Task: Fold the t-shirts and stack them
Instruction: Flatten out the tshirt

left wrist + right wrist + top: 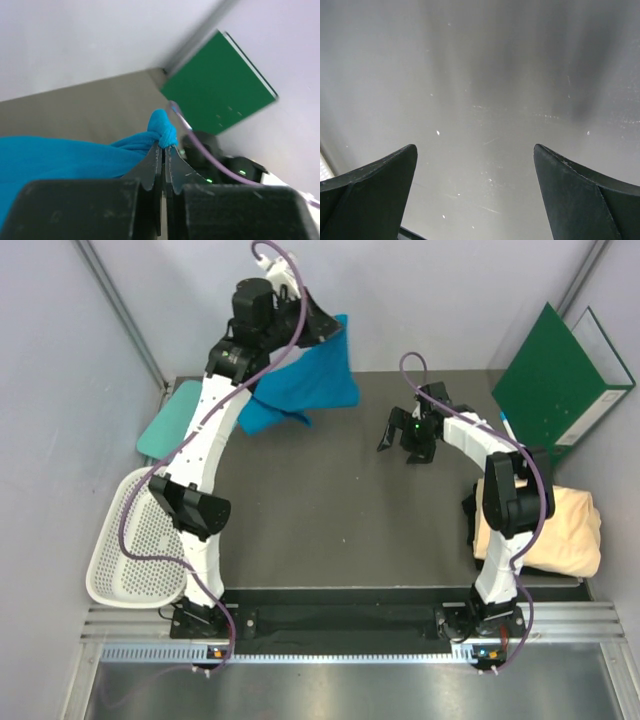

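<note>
A bright blue t-shirt [305, 380] hangs in the air over the table's far left, bunched at its top. My left gripper [335, 328] is raised high and shut on that top bunch. In the left wrist view its fingertips [164, 146] pinch a knot of blue cloth [162, 127], and the rest of the shirt [60, 160] drapes away to the left. A folded cream-yellow t-shirt [560, 530] lies at the table's right edge beside the right arm. My right gripper [403, 445] hovers open over the table's far middle, with only bare table [475, 100] between its fingers [380, 185].
A green board [555, 375] leans against the back right wall, also in the left wrist view [220, 90]. A flat teal board [165, 420] lies at the far left, and a white mesh basket [135, 540] sits at the near left beside the left arm.
</note>
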You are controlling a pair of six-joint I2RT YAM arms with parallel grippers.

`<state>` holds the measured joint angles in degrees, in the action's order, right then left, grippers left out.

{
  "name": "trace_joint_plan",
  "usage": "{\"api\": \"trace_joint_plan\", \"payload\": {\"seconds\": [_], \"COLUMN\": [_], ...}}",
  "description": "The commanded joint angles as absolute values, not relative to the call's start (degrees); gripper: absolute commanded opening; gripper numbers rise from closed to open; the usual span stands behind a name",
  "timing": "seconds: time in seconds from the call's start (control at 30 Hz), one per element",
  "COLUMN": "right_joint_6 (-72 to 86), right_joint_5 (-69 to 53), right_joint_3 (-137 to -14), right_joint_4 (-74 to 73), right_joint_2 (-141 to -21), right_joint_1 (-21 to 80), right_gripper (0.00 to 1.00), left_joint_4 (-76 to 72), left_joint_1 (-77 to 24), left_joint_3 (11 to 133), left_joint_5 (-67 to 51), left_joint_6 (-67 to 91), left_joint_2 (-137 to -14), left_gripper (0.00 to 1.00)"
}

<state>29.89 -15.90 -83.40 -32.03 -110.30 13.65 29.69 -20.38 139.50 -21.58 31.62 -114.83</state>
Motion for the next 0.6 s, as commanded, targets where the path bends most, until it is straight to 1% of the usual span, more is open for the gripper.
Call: {"api": "trace_joint_plan", "payload": {"seconds": [0.0,0.17,0.27,0.3,0.37,0.4,0.47,0.5,0.57], "right_joint_6": [30.1,30.8,30.8,30.8,30.7,30.8,30.7,30.8,30.8], "right_joint_5": [-15.3,-15.2,-15.2,-15.2,-15.2,-15.1,-15.3,-15.4,-15.7], "right_joint_3": [-81.2,-78.9,-78.5,-78.4,-78.4,-78.3,-78.2,-77.8,-77.4], "right_joint_4": [-28.9,-27.7,-27.5,-27.6,-27.5,-27.4,-27.2,-27.0,-26.5], "right_joint_2": [-109.4,-108.7,-108.5,-108.5,-108.5,-108.5,-108.5,-108.5,-108.5], "right_joint_1": [13.8,13.8,13.8,13.8,13.8,13.8,13.8,13.8,13.8], "right_gripper": [1.00,0.99,1.00,1.00,1.00,1.00,1.00,1.00,1.00], "left_joint_4": [23.7,25.7,26.5,26.1,26.1,25.9,26.0,26.0,26.8], "left_joint_1": [-23.3,-22.9,-21.5,-21.2,-19.5,-18.7,-15.7,-14.3,-10.3], "left_joint_3": [143.0,144.1,139.4,134.3,128.8,122.9,116.5,109.9,103.3], "left_joint_5": [-20.5,-15.2,-13.2,-13.0,-11.9,-11.4,-9.8,-9.9,-7.9], "left_joint_6": [33.5,32.3,31.9,32.1,32.3,32.4,33.0,34.0,34.8], "left_joint_2": [-110.4,-107.4,-104.9,-103.9,-100.4,-99.1,-94.8,-93.2,-88.3], "left_gripper": [0.00,0.00,0.00,0.00,0.00,0.00,0.00,0.00,0.00]}}
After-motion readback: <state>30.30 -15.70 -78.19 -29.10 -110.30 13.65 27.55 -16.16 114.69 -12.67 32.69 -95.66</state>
